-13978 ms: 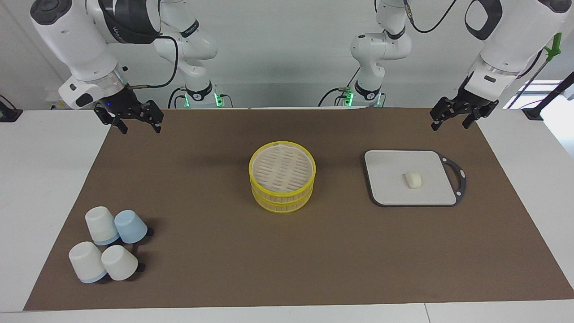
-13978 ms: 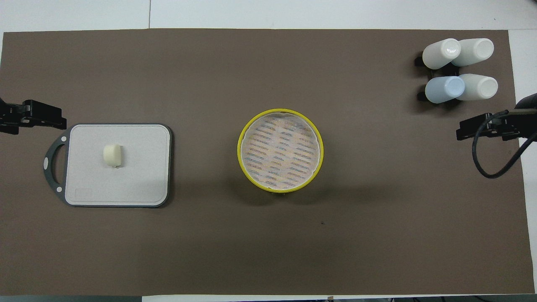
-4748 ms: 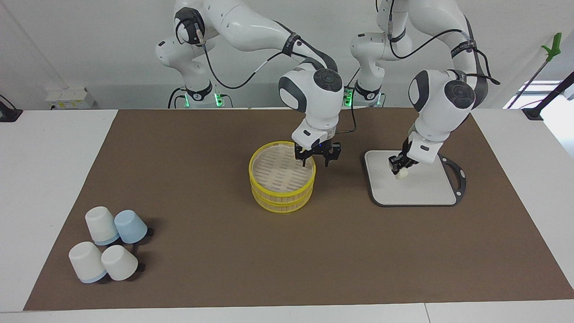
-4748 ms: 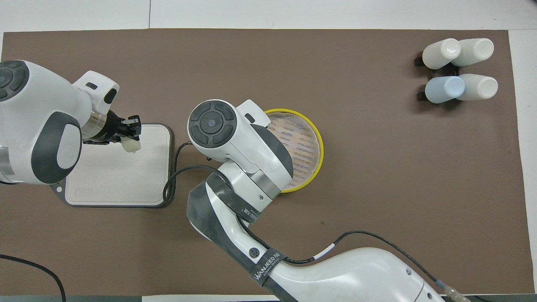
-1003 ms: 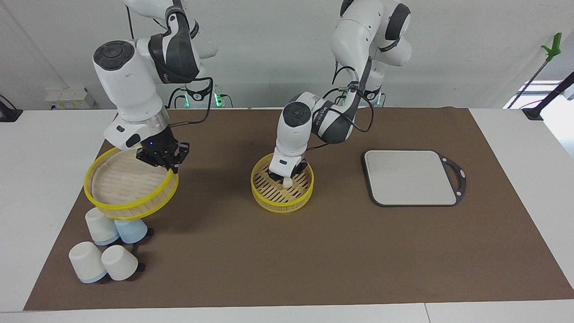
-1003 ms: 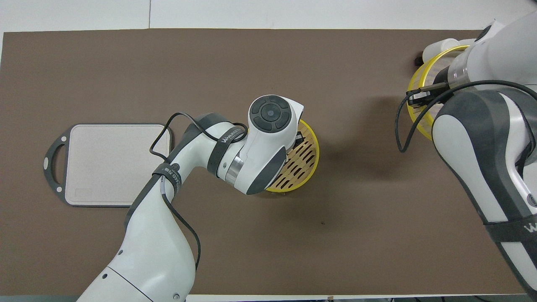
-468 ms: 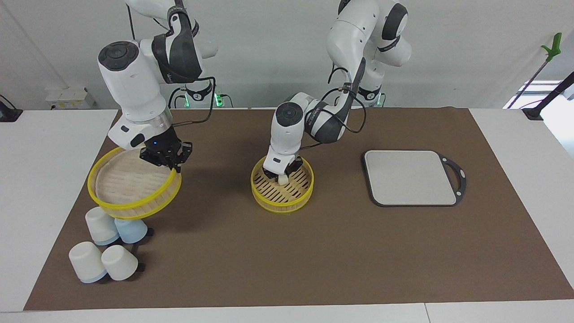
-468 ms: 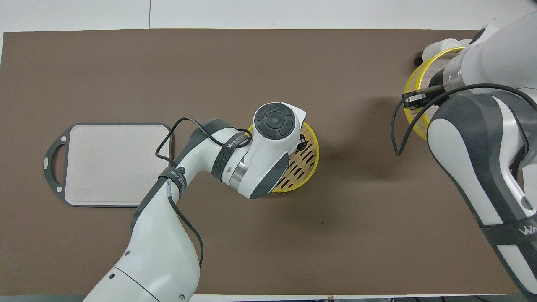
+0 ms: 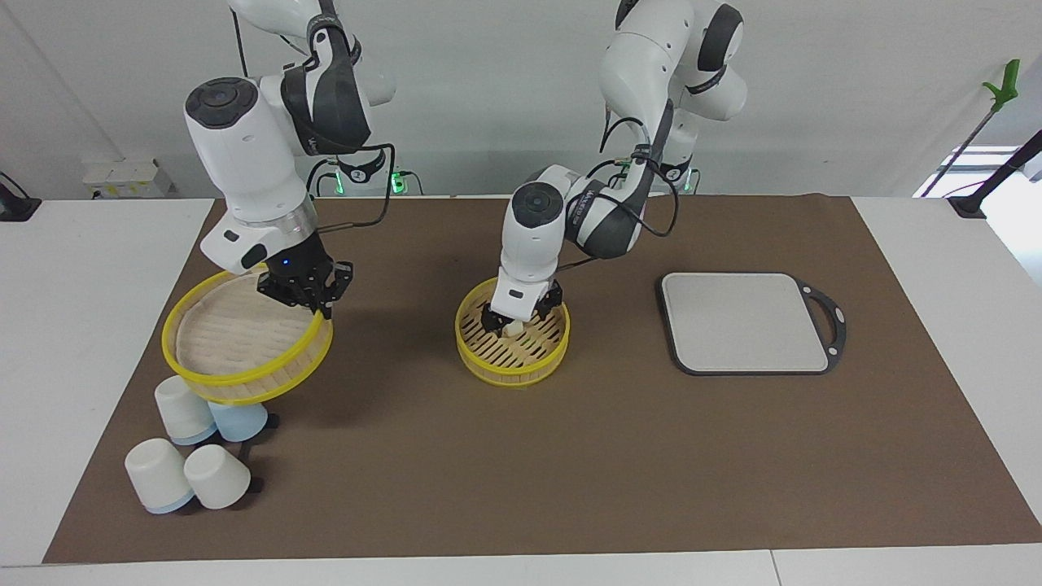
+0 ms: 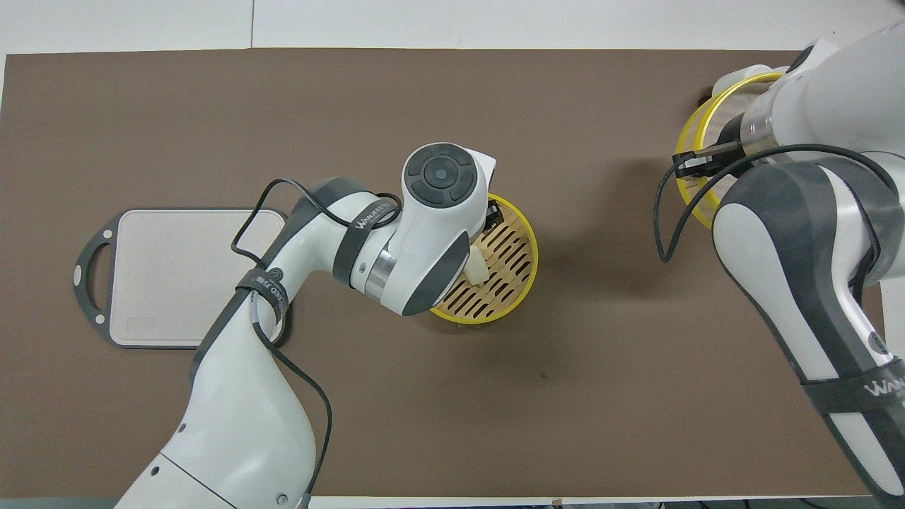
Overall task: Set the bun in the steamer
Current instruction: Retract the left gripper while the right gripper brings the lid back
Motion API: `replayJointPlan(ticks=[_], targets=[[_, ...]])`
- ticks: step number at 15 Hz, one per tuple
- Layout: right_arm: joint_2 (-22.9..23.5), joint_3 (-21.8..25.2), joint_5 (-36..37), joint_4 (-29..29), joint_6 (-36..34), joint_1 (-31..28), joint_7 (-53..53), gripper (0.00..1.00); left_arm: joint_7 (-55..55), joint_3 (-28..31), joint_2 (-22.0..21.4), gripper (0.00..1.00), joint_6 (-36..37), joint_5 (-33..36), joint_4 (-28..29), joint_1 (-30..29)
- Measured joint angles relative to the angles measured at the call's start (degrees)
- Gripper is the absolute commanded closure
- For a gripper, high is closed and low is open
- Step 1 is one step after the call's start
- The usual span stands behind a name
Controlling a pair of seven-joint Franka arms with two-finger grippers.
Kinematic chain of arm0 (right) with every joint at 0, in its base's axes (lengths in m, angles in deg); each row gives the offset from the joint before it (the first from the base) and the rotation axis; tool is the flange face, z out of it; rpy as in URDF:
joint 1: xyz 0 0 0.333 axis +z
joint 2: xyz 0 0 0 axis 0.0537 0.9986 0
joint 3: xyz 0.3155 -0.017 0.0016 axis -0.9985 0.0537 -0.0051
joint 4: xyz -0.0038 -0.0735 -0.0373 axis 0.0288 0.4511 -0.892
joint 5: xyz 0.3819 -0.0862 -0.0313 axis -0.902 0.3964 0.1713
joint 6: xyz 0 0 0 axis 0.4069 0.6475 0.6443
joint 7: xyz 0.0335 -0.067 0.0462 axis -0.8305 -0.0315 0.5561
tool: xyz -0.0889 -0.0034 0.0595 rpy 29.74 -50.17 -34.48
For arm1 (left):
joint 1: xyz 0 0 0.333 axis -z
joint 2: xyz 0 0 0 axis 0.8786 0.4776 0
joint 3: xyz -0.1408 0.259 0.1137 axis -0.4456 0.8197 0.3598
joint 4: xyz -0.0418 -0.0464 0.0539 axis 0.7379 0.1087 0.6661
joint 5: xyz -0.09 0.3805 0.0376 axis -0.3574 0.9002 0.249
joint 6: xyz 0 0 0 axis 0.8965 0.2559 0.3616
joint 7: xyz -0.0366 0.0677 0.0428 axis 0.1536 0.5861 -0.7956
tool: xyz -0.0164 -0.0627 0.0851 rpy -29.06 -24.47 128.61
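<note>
Brown matting covers the white table. Over the steamer's basket at mid-table, the left gripper hangs with fingers spread, and the bun lies on the slatted floor between and just below the fingertips, apart from them. Toward the right arm's end, the right gripper is clamped on the rim of the lifted lid, held in the air over the upturned cups. Toward the left arm's end lies the grey board.
</note>
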Motion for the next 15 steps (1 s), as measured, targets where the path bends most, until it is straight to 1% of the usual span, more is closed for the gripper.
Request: replayJointPlan(ticks=[2, 4, 7, 9, 12, 15], targets=[[0.0, 0.0, -0.1, 0.2, 0.0, 1.4, 2.0, 1.00, 0.0, 2.8, -3.0, 0.00, 1.6, 0.0, -1.1, -1.0], [0.0, -0.1, -0.1, 0.3, 0.0, 3.9, 6.4, 1.00, -0.1, 3.6, -7.2, 0.00, 5.3, 0.3, -1.3, -4.2], [0.4, -0.3, -0.1, 0.2, 0.0, 9.2, 16.3, 1.00, -0.9, 3.8, -11.5, 0.00, 9.6, 3.3, -1.2, -8.3], [1.7, -0.4, -0.1, -0.9, 0.0, 12.9, 23.8, 1.00, -5.6, 3.9, -13.8, 0.00, 12.6, 3.8, -1.1, -12.0], [6.5, -0.4, -0.1, -5.6, -0.6, 18.2, 33.6, 1.00, -17.1, 4.0, -17.6, 0.00, 18.6, 3.8, -0.5, -19.0], [13.8, -0.2, 0.3, -13.1, -2.9, 23.0, 43.0, 1.00, -27.2, 4.0, -21.2, 0.00, 22.4, 3.8, 1.0, -24.6]])
